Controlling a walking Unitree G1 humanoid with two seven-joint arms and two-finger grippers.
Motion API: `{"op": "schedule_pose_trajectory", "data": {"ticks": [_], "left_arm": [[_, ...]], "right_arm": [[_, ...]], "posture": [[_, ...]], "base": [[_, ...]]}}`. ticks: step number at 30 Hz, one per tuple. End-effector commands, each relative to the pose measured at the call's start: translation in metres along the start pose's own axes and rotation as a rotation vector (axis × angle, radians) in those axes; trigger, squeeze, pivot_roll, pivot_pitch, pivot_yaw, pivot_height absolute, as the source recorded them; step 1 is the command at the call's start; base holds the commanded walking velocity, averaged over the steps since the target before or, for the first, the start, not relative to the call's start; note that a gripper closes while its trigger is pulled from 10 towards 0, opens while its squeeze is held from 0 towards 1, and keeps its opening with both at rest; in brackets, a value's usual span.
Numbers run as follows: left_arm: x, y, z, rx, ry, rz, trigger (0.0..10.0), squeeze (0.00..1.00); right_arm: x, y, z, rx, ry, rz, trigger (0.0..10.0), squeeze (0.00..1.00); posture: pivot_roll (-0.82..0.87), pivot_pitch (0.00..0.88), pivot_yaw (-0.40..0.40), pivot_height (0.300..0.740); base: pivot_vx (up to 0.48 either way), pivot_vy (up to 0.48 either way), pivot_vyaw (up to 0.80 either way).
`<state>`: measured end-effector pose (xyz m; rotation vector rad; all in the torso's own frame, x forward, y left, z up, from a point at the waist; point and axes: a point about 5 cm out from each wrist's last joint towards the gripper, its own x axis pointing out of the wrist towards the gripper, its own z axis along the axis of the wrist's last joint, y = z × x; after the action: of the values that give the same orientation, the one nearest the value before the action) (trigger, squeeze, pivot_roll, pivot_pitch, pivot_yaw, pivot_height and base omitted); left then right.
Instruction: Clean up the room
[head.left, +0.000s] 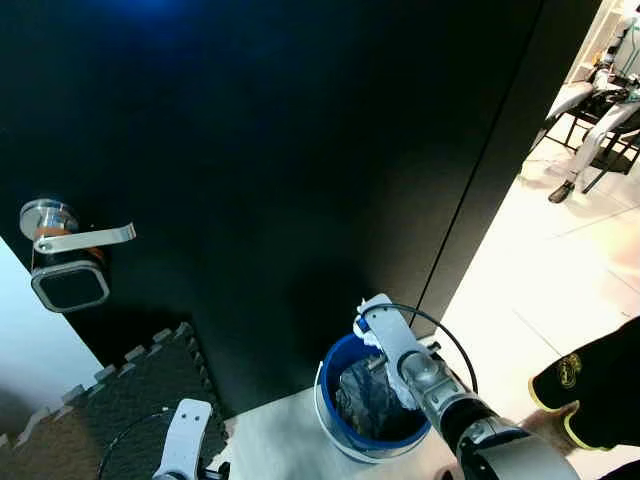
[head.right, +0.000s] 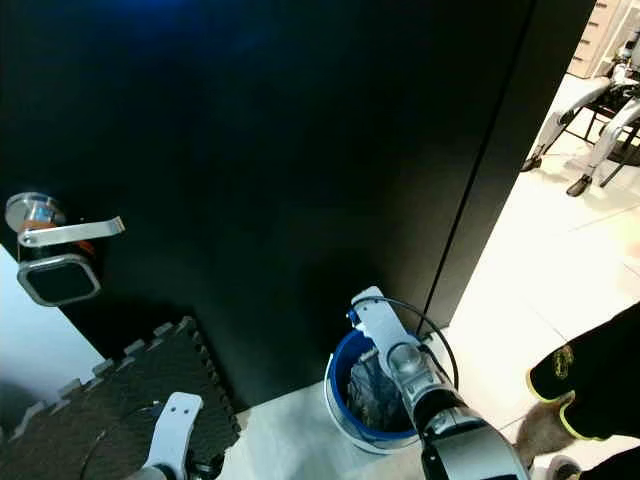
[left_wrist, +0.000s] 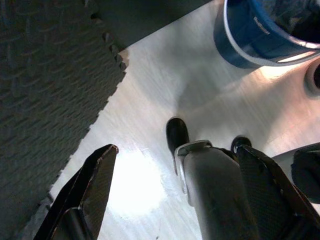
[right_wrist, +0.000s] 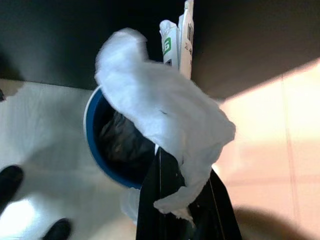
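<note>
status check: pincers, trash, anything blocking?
Right pincer shut on white tissue, above blue bin. Left pincer open, idle low. Person's sleeve beside the bin; black door behind.

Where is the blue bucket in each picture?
Left eye view: the round blue plastic bucket stands low, right of middle, beside the black wall, under the right gripper.
Right eye view: low, right of middle, same spot.
Left wrist view: at the top right corner.
Right wrist view: left of middle, behind the white crumpled tissue the gripper holds.
Shared landmark: the pale floor the bucket stands on.
</note>
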<state>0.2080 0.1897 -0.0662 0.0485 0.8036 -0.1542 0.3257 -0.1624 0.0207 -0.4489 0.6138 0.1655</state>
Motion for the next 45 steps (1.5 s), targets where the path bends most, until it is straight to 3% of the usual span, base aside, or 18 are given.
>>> {"op": "schedule_pose_trajectory", "data": {"ticks": [1, 8, 12, 22, 23, 25, 26, 34, 40, 45], "left_arm": [[-0.001, 0.000, -0.002, -0.019, -0.012, -0.005, 10.0, 0.00], [-0.002, 0.003, 0.003, -0.029, -0.059, -0.002, 10.0, 0.00], [-0.002, 0.012, 0.029, -0.022, -0.188, 0.004, 10.0, 0.00], [-0.003, 0.005, 0.042, 0.010, -0.277, -0.041, 10.0, 0.00], [-0.004, 0.002, 0.044, 0.020, -0.297, -0.055, 10.0, 0.00], [-0.004, 0.002, 0.044, 0.020, -0.297, -0.055, 10.0, 0.00], [-0.005, 0.000, 0.046, 0.027, -0.313, -0.064, 10.0, 0.00], [-0.007, 0.000, 0.055, 0.031, -0.362, -0.074, 10.0, 0.00], [-0.007, -0.002, 0.056, 0.029, -0.366, -0.076, 10.0, 0.00], [-0.003, -0.006, 0.057, 0.018, -0.343, -0.080, 10.0, 0.00]], "right_arm": [[-0.001, -0.003, -0.013, 0.050, 0.050, -0.017, 10.0, 0.00], [-0.001, -0.008, -0.013, 0.085, 0.048, -0.048, 10.0, 0.00], [0.000, -0.028, 0.014, 0.126, -0.015, -0.150, 10.0, 0.00], [0.000, -0.042, 0.042, 0.158, -0.096, -0.206, 10.0, 0.00], [-0.001, -0.044, 0.047, 0.159, -0.108, -0.215, 10.0, 0.64], [-0.001, -0.044, 0.047, 0.159, -0.108, -0.215, 10.0, 0.64], [-0.001, -0.046, 0.051, 0.154, -0.115, -0.222, 10.0, 1.00], [-0.003, -0.058, 0.060, 0.153, -0.139, -0.299, 10.0, 1.00], [-0.003, -0.058, 0.050, 0.172, -0.122, -0.308, 10.0, 1.00], [-0.004, -0.053, 0.006, 0.228, -0.024, -0.278, 10.0, 1.00]], "posture": [[0.10, 0.137, -0.026, 0.740], [0.13, 0.178, -0.037, 0.740], [0.17, 0.241, -0.051, 0.740], [0.20, 0.287, -0.054, 0.740], [0.20, 0.296, -0.055, 0.740], [0.20, 0.296, -0.055, 0.740], [0.20, 0.299, -0.056, 0.740], [0.21, 0.300, -0.062, 0.740], [0.20, 0.292, -0.062, 0.740], [0.17, 0.242, -0.057, 0.740]], "base": [[0.000, 0.000, 0.00], [0.000, 0.000, 0.00], [0.000, 0.000, 0.00], [0.000, 0.000, 0.00], [0.000, 0.000, 0.00], [0.000, 0.000, 0.00], [0.000, 0.000, 0.00], [0.000, 0.000, 0.00], [0.000, 0.000, 0.00], [0.000, 0.000, 0.00]]}}
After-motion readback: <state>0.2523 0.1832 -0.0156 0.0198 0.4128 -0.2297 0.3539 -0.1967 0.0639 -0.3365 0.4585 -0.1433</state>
